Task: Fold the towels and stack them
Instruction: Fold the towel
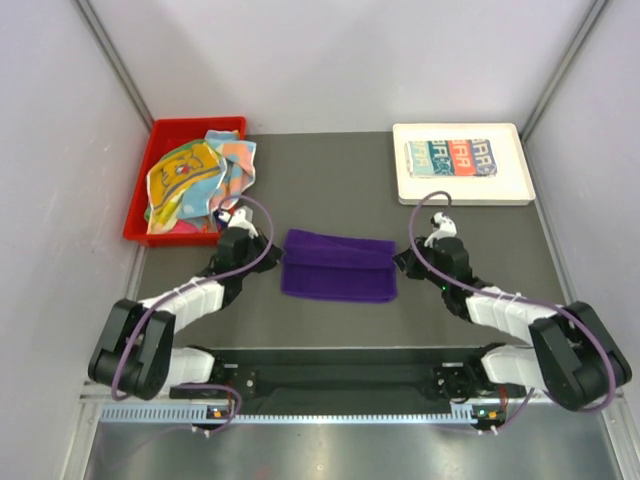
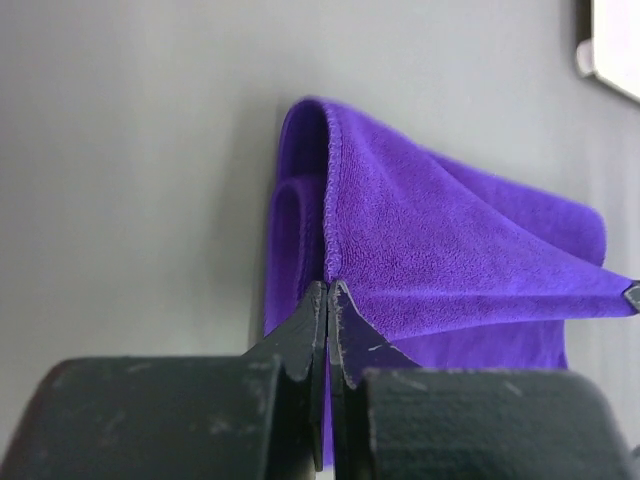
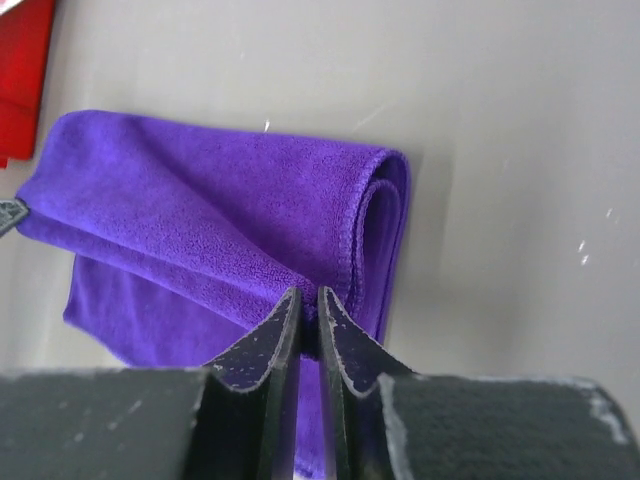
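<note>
A deep purple towel [image 1: 337, 264] lies folded in the middle of the dark mat, its top layer lifted at both ends. My left gripper [image 1: 279, 254] is shut on the towel's left hemmed corner [image 2: 330, 262]. My right gripper [image 1: 398, 262] is shut on the right corner [image 3: 335, 285], cloth pinched between its fingertips. In both wrist views the upper layer stretches taut from one grip to the other above the lower layer. A folded teal, orange and white lettered towel [image 1: 452, 156] lies in the white tray [image 1: 510, 190]. Crumpled multicoloured towels [image 1: 200, 178] fill the red bin [image 1: 160, 135].
The red bin stands at the back left of the mat [image 1: 330, 180], the white tray at the back right. White walls close in the sides and back. The arm bases and a black rail [image 1: 340, 380] run along the near edge.
</note>
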You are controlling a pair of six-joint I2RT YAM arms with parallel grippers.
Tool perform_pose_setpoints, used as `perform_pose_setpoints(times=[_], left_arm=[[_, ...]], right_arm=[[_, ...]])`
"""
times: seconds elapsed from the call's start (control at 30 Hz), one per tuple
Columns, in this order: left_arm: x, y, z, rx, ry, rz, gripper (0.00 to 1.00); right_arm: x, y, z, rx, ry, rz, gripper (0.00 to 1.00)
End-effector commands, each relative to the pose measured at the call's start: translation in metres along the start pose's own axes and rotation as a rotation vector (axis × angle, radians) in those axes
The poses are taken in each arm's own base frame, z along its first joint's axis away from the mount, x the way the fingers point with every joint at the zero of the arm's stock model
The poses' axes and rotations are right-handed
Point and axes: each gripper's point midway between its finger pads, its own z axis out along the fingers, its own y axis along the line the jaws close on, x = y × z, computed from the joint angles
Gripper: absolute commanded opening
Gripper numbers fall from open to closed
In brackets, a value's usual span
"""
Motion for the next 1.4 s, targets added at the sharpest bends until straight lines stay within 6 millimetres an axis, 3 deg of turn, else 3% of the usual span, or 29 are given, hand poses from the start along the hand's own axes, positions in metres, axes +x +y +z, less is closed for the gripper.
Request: perform_pose_setpoints(times=[0.0,0.13,0.83,1.2,1.37], left_arm=[[0.002,0.002,-0.012,-0.011,-0.026,-0.005,0.00],[0.018,0.007,-0.019,-0.020,0.001,-0.008,0.00],[0.039,0.013,-0.039,-0.047,0.017,-0.003,0.00],[0.051,0.021,-0.044,-0.071,0.046,-0.017,0.00],[0.053,0.018,-0.049,-0.068,0.062,-0.025,0.19]], right_arm=[[-0.007,0.007,-0.009,-0.001,-0.067,0.007,0.10],[0.001,0.007,-0.016,0.004,-0.075,0.015,0.10],[0.021,0.002,-0.038,0.013,-0.076,0.034,0.11],[0.043,-0.002,-0.039,0.001,-0.048,0.056,0.13],[0.044,0.003,-0.041,-0.014,-0.044,0.055,0.29]])
